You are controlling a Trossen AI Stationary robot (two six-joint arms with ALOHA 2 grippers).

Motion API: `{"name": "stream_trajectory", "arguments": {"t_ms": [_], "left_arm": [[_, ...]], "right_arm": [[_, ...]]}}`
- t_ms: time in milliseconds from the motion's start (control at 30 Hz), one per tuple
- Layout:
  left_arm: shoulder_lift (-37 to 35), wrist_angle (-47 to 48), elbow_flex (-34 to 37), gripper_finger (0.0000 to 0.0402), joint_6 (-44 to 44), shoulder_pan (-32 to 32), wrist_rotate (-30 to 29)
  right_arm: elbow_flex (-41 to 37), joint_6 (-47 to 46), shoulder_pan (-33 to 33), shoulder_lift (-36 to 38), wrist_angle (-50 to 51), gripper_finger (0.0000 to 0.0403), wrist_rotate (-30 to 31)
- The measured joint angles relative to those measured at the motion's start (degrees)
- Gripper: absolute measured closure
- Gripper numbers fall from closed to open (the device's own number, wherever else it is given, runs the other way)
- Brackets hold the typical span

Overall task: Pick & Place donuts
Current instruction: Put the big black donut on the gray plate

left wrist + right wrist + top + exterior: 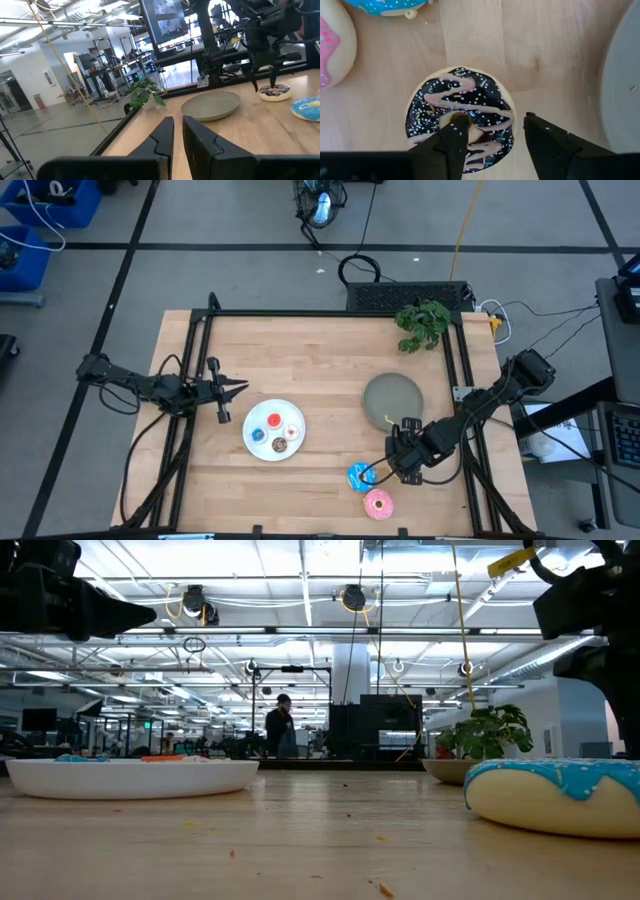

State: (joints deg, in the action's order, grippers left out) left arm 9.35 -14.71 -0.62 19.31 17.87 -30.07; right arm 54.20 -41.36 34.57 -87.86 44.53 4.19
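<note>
The chocolate donut (460, 120) with pale streaks lies flat on the table, near the grey plate (392, 398). My right gripper (492, 125) is open over it, pointing down. One finger (452, 142) is over the donut's hole and the other (545, 142) is outside its rim. The blue-iced donut (360, 476) and the pink-iced donut (378, 503) lie on the table close by. Small donuts, among them blue (258, 435), red (274, 420) and whitish (292, 430), lie on the white plate (250, 442). My left gripper (236, 389) waits left of that plate, open by a narrow gap and empty. My right gripper stands astride one side of the chocolate donut's ring (495, 112), from above. I cannot tell whether its fingers touch the donut. The donut lies flat on the table.
A green plant sprig (422, 323) lies at the table's far right. The dark frame rails (330, 312) run along the far edge and both sides. Bare wood (330, 370) lies between the two plates and toward the far edge.
</note>
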Motion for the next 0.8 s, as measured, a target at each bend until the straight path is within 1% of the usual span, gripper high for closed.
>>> {"name": "stream_trajectory", "arguments": {"t_ms": [367, 667, 800], "left_arm": [[0.0, 0.0, 0.0, 0.0355, -0.2, 0.0, 0.0], [0.0, 1.7, 0.0, 0.0355, -0.1, 0.0, 0.0], [0.0, 1.7, 0.0, 0.0355, -0.2, 0.0, 0.0]], "right_arm": [[0.0, 0.3, 0.0, 0.0, 0.3, 0.0223, -0.2], [0.0, 0.1, 0.0, 0.0, 0.7, 0.0189, 0.2], [0.0, 0.2, 0.0, 0.0, 0.5, 0.0182, 0.2]]}}
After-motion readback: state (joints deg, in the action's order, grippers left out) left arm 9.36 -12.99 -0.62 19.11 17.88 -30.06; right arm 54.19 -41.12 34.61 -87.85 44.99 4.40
